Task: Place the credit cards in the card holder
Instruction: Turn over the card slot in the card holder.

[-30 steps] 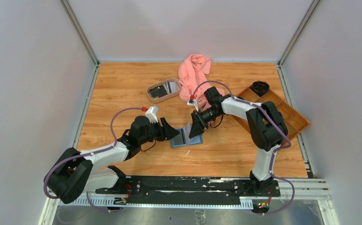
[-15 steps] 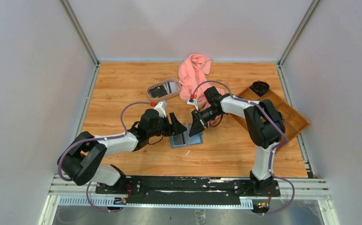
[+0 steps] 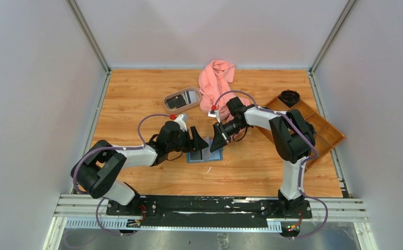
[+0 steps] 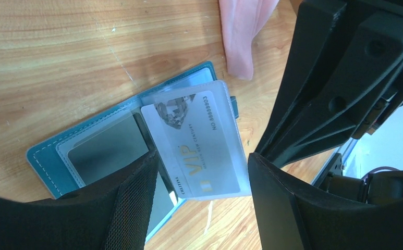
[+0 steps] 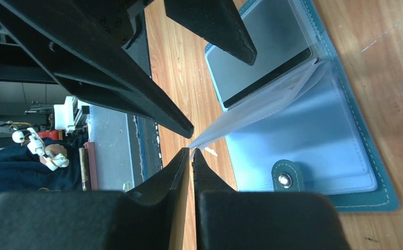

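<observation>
The teal card holder lies open on the table between both arms. A clear sleeve page stands up from its spine, with a pale grey-white credit card marked VIP in it. My right gripper is shut on the free edge of that sleeve. My left gripper is open, one finger on each side of the pale card's lower end, touching neither. A dark card sits in the holder's left pocket. More dark cards lie in the oval beige tray.
A pink cloth lies behind the holder, close to the right arm. A brown wooden compartment tray sits at the right with a black round object in its far corner.
The left gripper has moved right and down until it straddles the lifted sleeve. The right gripper's jaws have closed on the sleeve's edge. The holder has slid slightly left.
</observation>
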